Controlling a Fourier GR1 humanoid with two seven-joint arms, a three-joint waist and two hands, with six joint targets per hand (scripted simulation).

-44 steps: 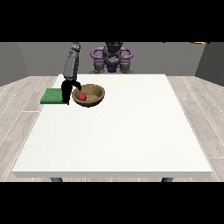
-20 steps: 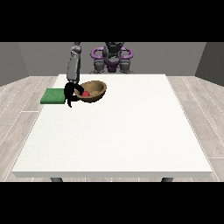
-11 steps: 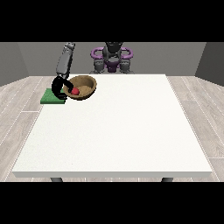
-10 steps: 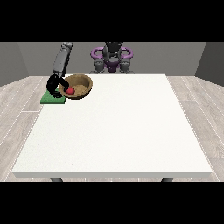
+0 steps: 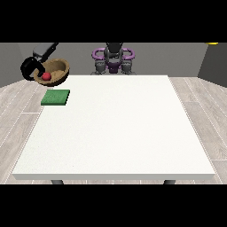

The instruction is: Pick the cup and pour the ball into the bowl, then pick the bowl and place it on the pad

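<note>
We see the hand (image 5: 30,67) clutching the bowl (image 5: 54,71) beyond the pad (image 5: 56,97); tilted, its ball (image 5: 46,76) could spill.

We see a large white tabletop (image 5: 119,128) standing on a floor (image 5: 201,106) of pale wooden planks, with dark legs showing under its near edge. Directly on it lies a flat green pad (image 5: 56,97), set near the far corner at the view's left, its edges roughly in line with the tabletop's own. The pad's upper face carries nothing.
</note>
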